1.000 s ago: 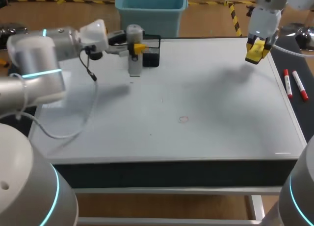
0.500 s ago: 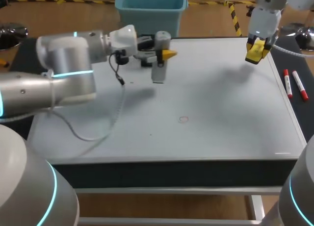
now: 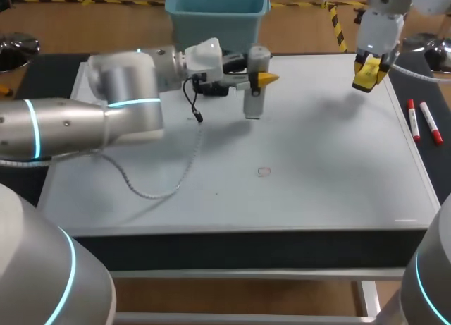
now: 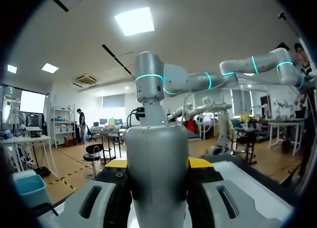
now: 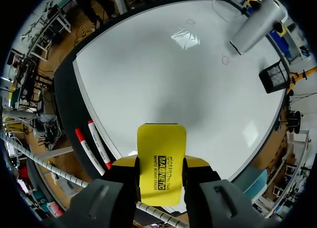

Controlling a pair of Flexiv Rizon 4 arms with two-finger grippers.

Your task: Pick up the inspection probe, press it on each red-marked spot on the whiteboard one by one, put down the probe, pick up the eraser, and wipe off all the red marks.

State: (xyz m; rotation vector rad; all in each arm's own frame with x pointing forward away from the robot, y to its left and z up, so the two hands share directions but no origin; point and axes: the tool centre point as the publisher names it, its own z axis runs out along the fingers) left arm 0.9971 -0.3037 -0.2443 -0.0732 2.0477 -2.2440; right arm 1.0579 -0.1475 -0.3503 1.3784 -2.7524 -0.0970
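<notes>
My left gripper is shut on the grey cylindrical probe, holding it upright over the back middle of the whiteboard. In the left wrist view the probe fills the space between the fingers. A faint red ring mark lies near the board's centre, nearer the front than the probe; in the right wrist view this mark sits close under the probe. My right gripper hangs above the far right corner, shut on the yellow eraser.
Two red-capped markers lie on the dark mat right of the board. A black holder stands at the back, partly hidden by my left arm. A teal bin stands behind the table. The left arm's cable droops over the board.
My left arm has swung right with the probe, from over the black holder to the board's back middle. The right arm and eraser have stayed put.
</notes>
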